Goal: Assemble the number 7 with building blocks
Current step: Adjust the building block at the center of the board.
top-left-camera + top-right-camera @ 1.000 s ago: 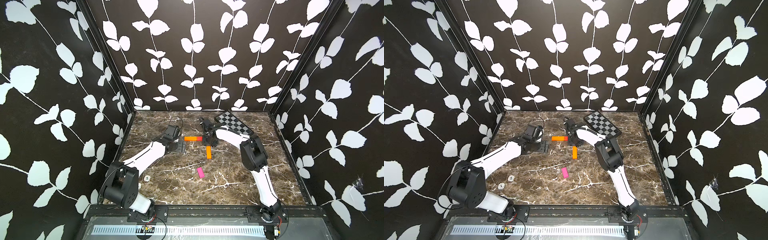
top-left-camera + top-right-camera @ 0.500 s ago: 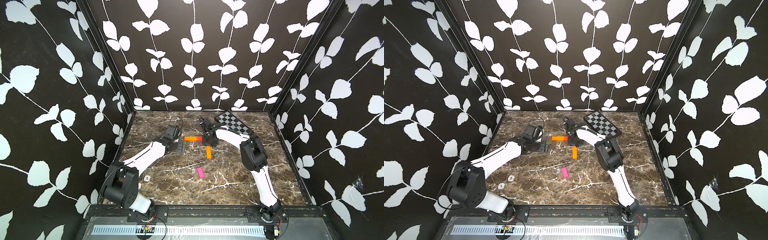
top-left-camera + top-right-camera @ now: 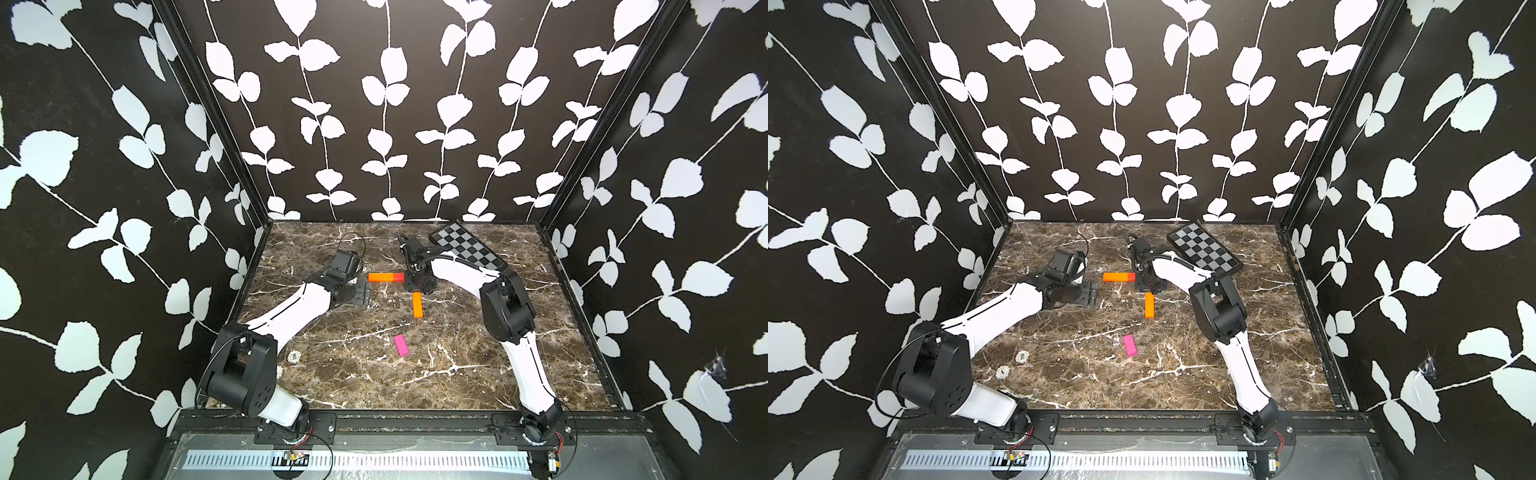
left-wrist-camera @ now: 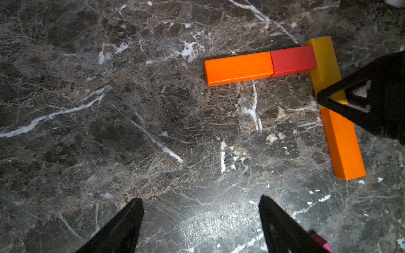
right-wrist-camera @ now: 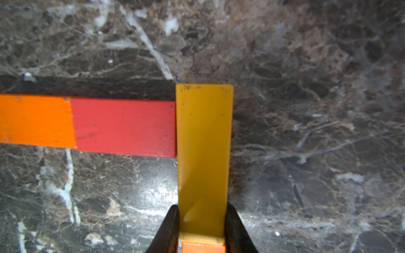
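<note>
RIGHT ARM: stretched forward, elbow raised; right gripper point(image 5: 202, 211) clamped on yellow block point(image 5: 203, 142) | YELLOW BLOCK: side against red-orange block point(image 5: 125, 128), end abutting stem orange block point(image 4: 341, 144) | LEFT ARM: low; left gripper point(image 4: 200, 201) jaws apart, over bare tabletop left of the blocks | TOP VIEWS: yellow block hidden, seen in wrist views only; pink block point(image 3: 401, 345) well apart from it

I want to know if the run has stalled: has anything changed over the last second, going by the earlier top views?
Nothing visibly changed. Both arms keep the same pose: the right hand stays shut on the yellow block, which sits against the end of the red block, and the left hand stays open above the marble tabletop. The pink block lies where it was.
</note>
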### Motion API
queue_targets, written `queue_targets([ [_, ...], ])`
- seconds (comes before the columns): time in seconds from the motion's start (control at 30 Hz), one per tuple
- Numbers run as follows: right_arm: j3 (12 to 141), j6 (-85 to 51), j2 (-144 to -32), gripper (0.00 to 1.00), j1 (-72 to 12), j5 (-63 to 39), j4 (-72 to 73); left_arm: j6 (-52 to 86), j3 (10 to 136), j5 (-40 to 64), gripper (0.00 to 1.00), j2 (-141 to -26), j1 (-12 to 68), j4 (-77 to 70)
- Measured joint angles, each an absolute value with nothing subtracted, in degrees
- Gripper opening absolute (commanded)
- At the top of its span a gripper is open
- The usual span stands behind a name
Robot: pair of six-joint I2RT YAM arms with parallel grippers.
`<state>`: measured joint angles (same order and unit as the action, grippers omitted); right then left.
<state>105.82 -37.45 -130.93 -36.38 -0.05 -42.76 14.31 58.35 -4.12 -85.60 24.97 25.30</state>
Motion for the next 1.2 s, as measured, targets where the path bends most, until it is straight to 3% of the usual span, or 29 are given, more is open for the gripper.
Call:
queue_targets([
  [1.2, 105.34, -37.85, -130.87, 0.33, -36.45, -0.01, -42.33, 14.31, 58.35, -4.10, 0.85, -85.60, 24.97, 24.93],
])
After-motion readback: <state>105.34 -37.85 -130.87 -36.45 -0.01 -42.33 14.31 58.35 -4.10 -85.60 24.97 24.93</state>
